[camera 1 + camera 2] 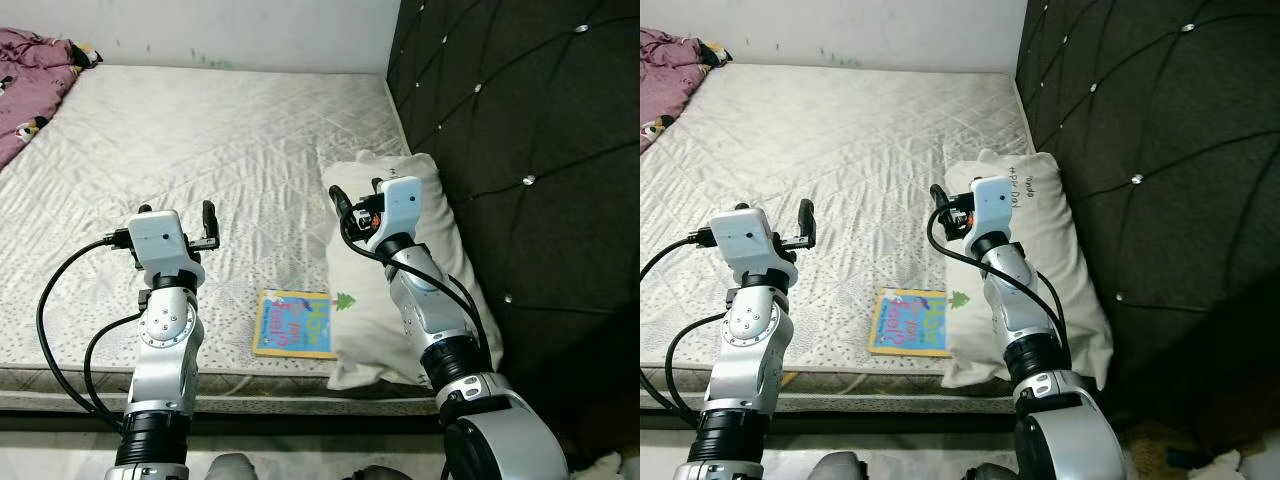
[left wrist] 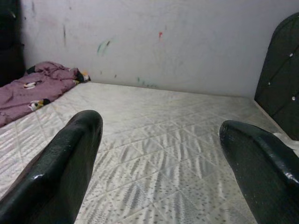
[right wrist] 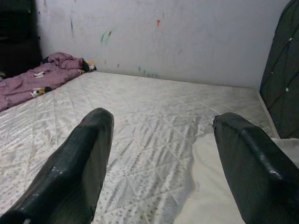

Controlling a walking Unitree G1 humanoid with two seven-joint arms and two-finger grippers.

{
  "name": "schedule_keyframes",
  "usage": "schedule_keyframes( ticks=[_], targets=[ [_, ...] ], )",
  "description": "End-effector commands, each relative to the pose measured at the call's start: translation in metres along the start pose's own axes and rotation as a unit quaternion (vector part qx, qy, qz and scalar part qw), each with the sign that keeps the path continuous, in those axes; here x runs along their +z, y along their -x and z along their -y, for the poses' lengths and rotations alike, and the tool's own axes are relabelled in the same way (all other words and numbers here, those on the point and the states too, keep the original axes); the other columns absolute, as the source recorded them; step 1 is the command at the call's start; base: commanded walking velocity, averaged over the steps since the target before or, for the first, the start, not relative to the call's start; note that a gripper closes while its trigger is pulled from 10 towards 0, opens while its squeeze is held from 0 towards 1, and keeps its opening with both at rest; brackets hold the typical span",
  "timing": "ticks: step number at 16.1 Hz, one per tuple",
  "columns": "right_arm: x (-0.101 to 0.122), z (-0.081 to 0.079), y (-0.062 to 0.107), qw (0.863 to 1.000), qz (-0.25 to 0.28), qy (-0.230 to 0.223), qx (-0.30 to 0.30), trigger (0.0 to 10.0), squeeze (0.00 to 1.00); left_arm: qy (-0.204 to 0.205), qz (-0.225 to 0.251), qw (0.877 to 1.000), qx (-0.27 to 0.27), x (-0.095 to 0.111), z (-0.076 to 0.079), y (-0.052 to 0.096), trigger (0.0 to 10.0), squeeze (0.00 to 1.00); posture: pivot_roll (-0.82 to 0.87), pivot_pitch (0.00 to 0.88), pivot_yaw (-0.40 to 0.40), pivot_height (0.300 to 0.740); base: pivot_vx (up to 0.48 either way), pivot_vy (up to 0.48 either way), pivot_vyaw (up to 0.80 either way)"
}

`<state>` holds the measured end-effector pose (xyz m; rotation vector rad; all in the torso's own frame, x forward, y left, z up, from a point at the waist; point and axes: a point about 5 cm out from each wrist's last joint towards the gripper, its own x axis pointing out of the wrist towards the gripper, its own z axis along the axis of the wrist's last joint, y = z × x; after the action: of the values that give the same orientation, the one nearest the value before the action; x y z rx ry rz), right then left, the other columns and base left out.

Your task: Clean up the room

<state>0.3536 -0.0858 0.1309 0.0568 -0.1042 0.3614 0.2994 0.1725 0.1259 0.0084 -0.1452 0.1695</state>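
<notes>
Book, a flat yellow-and-blue picture book, lies on the quilted white mattress, long axis toward the headboard, touching the white pillow. Left hand and right hand hover open above.

Book left of pillow

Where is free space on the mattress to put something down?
The mattress is bare from the purple blanket at the far left across to the headboard. It is crowded near the right: the pillow and the book beside it, close to the right gripper.
</notes>
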Motion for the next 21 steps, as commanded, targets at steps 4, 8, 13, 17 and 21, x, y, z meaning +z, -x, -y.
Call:
schedule_keyframes(
  ticks=[4,8,13,17,21],
  targets=[
    [0.0007,0.0042,-0.0004,1.0,0.0,0.0,-0.009,10.0,0.0,0.006,-0.004,1.0,-0.003,-0.0019,0.0021,0.0002,10.0,0.0,0.09,0.0,-0.033,0.74,0.0,-0.378,0.0],
    [-0.0001,0.0046,-0.0004,1.0,-0.003,0.001,-0.008,10.0,0.0,0.027,0.004,1.0,-0.003,0.0001,0.0032,0.0006,10.0,0.0,0.09,0.0,-0.037,0.74,0.0,-0.188,0.0],
    [-0.0005,0.0056,-0.0003,1.0,-0.005,0.002,-0.01,10.0,0.0,0.044,-0.002,0.999,0.0,-0.0015,0.0028,0.0003,10.0,0.0,0.09,0.0,-0.037,0.74,0.0,0.0,0.0],
    [-0.001,0.0064,-0.0005,1.0,-0.007,0.003,-0.012,10.0,0.0,0.057,-0.003,0.998,-0.002,-0.0022,0.0036,-0.0003,10.0,0.0,0.09,0.0,-0.038,0.74,0.0,0.477,0.0],
    [-0.0004,0.0059,-0.0011,1.0,-0.006,0.008,-0.008,10.0,0.0,0.061,-0.003,0.998,-0.002,-0.0018,0.0037,-0.0009,10.0,0.0,0.08,0.0,-0.041,0.74,0.0,0.48,-0.29]
  ],
)
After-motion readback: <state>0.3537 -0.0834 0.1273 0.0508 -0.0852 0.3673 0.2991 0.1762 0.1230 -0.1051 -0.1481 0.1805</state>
